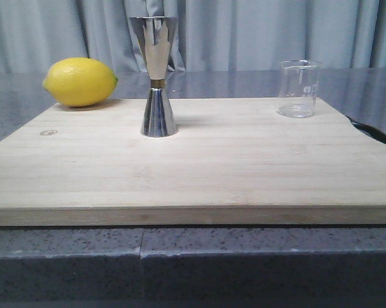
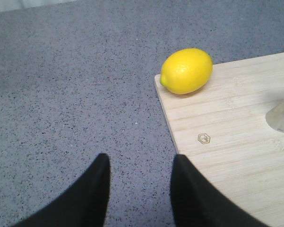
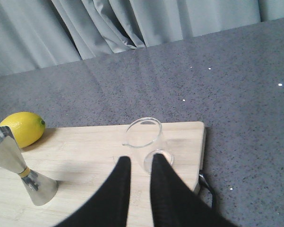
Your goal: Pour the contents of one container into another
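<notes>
Beaker: the small clear glass beaker (image 1: pixel 299 88) is seen upright at the far right of the wooden board (image 1: pixel 193 173); white printed marks and a pour lip are visible, and it looks empty.
Jigger: the steel hourglass jigger (image 1: pixel 157 77) stands upright left of centre on the board, with a gold band at its waist; it is taller than the beaker and well apart from it.
Lemon: a yellow lemon (image 1: pixel 79 81) lies at the far left corner of the board, near the jigger but not touching it.
Bench: the board is carried on a speckled grey bench (image 1: pixel 193 263); pale curtains (image 1: pixel 276 32) hang behind.
Front view only: no arm is seen here.
Left wrist view only: a small hexagon stamp (image 2: pixel 204 138) on the board is clearly shown, and only the jigger's foot at the frame edge.
Right wrist view only: the beaker's open rim is seen from above.
Left claw: the left claw (image 2: pixel 139 163) is held fairly wide over the bare bench beside the board's corner; nothing is held or touched.
Right claw: the right claw (image 3: pixel 139 163) is seen narrowly parted, well above the table; the beaker is not touched, and nothing is held.
</notes>
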### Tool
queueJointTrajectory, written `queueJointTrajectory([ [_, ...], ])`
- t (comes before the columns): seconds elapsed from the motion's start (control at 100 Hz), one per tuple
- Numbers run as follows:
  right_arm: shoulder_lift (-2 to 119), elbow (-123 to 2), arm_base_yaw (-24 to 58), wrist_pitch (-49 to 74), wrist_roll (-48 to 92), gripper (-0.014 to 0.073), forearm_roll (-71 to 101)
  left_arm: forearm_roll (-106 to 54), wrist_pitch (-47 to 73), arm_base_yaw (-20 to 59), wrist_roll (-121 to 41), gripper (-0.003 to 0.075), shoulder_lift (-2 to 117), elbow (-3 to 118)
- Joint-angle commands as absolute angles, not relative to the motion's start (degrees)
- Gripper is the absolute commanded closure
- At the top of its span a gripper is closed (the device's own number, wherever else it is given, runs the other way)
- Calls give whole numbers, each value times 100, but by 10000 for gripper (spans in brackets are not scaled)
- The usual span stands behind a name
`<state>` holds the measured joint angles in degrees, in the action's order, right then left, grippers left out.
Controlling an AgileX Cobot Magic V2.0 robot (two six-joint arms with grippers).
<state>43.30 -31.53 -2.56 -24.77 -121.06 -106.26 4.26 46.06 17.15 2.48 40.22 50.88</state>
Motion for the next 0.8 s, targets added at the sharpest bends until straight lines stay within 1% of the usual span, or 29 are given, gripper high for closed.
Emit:
queueJointTrajectory([
  [0.0, 4296, -3300, -293, -2378, -12098, 656, -10690, 456, 4180, 1748, 293, 622, 4011, 5235],
  [0.03, 4296, -3300, -293, -2378, -12098, 664, -10690, 456, 4180, 1748, 293, 667, 4011, 5235],
  [0.1, 4296, -3300, -293, -2378, -12098, 665, -10690, 456, 4166, 1748, 293, 741, 4011, 5235],
  [0.79, 4308, -3300, -293, -2355, -12098, 665, -10690, 456, 4049, 1748, 283, 739, 4000, 5208],
])
